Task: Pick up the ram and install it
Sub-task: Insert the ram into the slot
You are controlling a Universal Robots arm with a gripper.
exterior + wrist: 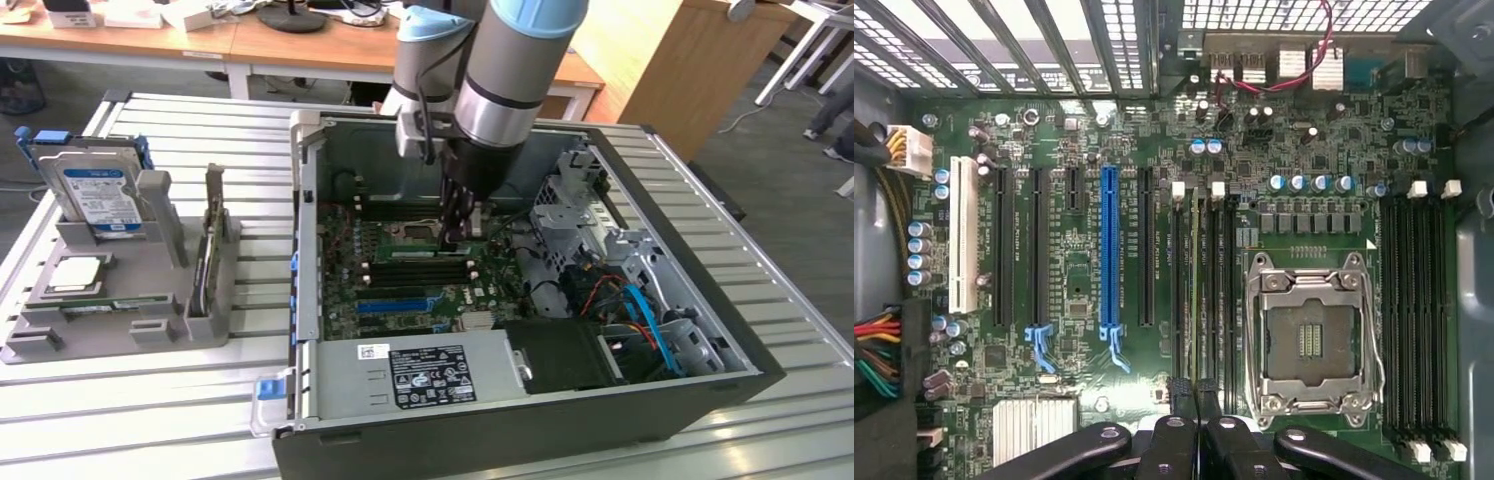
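Pincer (1199, 400) nearly shut, pinching thin ram (1200, 290) edge-on, mobo slots (1181, 290) right beneath it, CPU socket (1314, 340) just beside.

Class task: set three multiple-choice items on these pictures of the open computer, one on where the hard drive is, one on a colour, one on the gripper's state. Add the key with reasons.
1. Where is the hard drive?
A inside the case
B in the grey holder beside the computer case
C on the wooden desk

2. What colour is the odd long slot on the motherboard?
A red
B blue
C yellow

3. The gripper is:
A open and empty
B shut on the ram
C shut on a cable

Key:
1 B, it stands upright in the holder at the exterior view's left.
2 B, it is blue between black slots.
3 B, it pinches the thin stick at the memory slots.
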